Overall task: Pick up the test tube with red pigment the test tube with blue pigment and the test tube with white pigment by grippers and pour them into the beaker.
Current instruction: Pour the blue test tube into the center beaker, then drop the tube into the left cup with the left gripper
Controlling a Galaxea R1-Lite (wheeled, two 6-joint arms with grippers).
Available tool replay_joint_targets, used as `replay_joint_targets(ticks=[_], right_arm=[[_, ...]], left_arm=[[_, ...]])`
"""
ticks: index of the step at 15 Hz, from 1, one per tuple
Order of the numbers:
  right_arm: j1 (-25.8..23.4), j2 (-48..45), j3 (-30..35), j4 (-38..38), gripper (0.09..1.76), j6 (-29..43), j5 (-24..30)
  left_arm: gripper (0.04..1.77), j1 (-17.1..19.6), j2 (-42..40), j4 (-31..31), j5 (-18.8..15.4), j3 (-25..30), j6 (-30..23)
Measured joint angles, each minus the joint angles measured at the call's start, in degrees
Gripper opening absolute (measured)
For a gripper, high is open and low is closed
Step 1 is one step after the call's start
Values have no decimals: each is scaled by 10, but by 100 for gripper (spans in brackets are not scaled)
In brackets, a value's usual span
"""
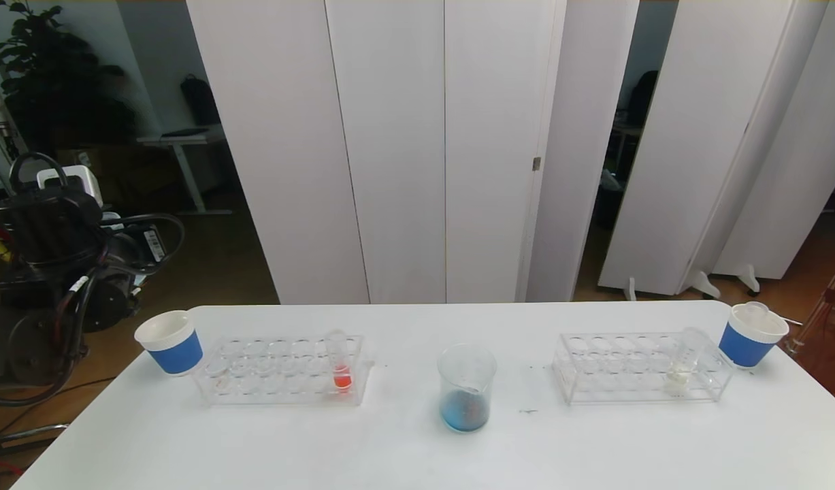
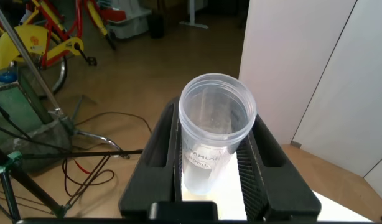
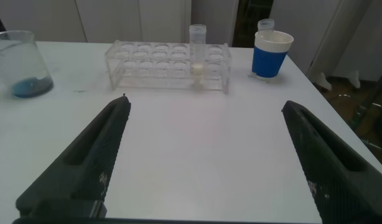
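The test tube with red pigment (image 1: 340, 364) stands in the left rack (image 1: 254, 381). In the right rack (image 1: 614, 388) stands the test tube with white pigment (image 1: 684, 364), which the right wrist view shows too (image 3: 197, 53). The beaker (image 1: 466, 388) sits at the table's middle with blue liquid at its bottom. No tube with blue pigment shows. My left gripper (image 2: 216, 134), at the far left of the head view, is shut on a clear, empty-looking tube (image 2: 213, 155) over the floor by the table's edge. My right gripper (image 3: 206, 109) hovers open over bare table, short of the right rack.
A blue paper cup (image 1: 171, 342) stands at the far left of the table. Another blue cup (image 1: 750, 335) at the far right has a clear tube top (image 1: 754, 309) showing at its rim. White screen panels stand behind the table.
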State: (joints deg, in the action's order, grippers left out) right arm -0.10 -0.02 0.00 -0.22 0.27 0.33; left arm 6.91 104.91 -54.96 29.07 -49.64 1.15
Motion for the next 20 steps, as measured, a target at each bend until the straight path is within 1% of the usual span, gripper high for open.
replay_joint_targets(ticks=[3, 8, 11, 16, 20], right_arm=[[0, 0, 0, 0, 175, 0, 0], [0, 0, 0, 0, 175, 0, 0], [0, 0, 0, 0, 175, 0, 0], [0, 0, 0, 0, 175, 0, 0], [0, 0, 0, 0, 175, 0, 0]], left_arm=[[59, 9, 31, -46, -2, 19, -1], [59, 19, 69, -55, -6, 47, -6], [59, 16, 96, -91, -9, 59, -10], [59, 15, 132, -113, -15, 64, -22], [59, 17, 154, -114, -15, 61, -42]])
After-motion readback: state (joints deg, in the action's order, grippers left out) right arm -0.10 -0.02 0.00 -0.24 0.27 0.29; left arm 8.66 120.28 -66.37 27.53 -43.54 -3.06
